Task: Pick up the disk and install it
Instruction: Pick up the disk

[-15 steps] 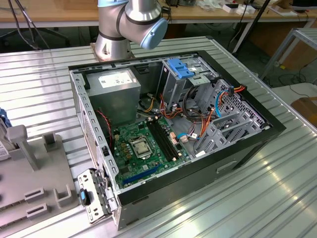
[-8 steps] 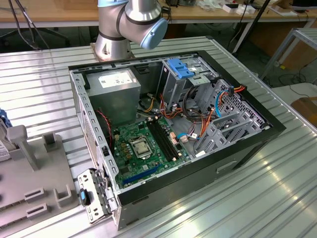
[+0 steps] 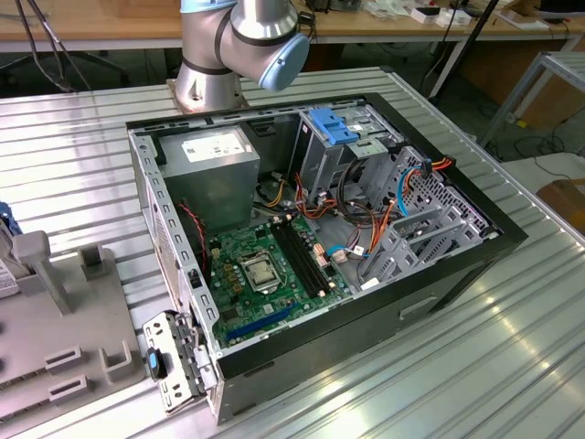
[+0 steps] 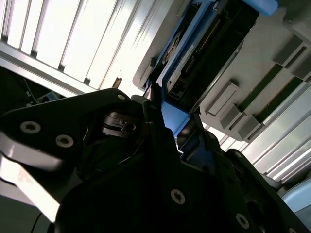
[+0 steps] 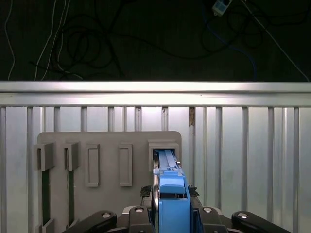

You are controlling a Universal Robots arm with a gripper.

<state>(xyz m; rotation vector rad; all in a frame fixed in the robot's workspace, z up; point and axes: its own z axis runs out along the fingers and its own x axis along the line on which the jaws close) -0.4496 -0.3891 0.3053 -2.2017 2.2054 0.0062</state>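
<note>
The disk (image 5: 167, 167) stands on edge in a slot of the grey holder (image 5: 104, 145), with its blue bracket facing the camera. In the first wrist view my gripper (image 5: 169, 191) straddles the bracket, one dark finger tight against each side, so it looks shut on the disk. In the second wrist view the disk (image 4: 194, 58) shows its dark body, with the blue bracket held in the gripper (image 4: 172, 119). The disk still sits in the holder.
The open computer case (image 3: 366, 320) lies on the ribbed metal table (image 3: 512, 366). Inside are a silver drive cage with a blue latch (image 3: 336, 128), a grey power supply (image 3: 215, 165) and the green motherboard (image 3: 265, 270). The grey holder (image 3: 55, 311) sits at the exterior view's left.
</note>
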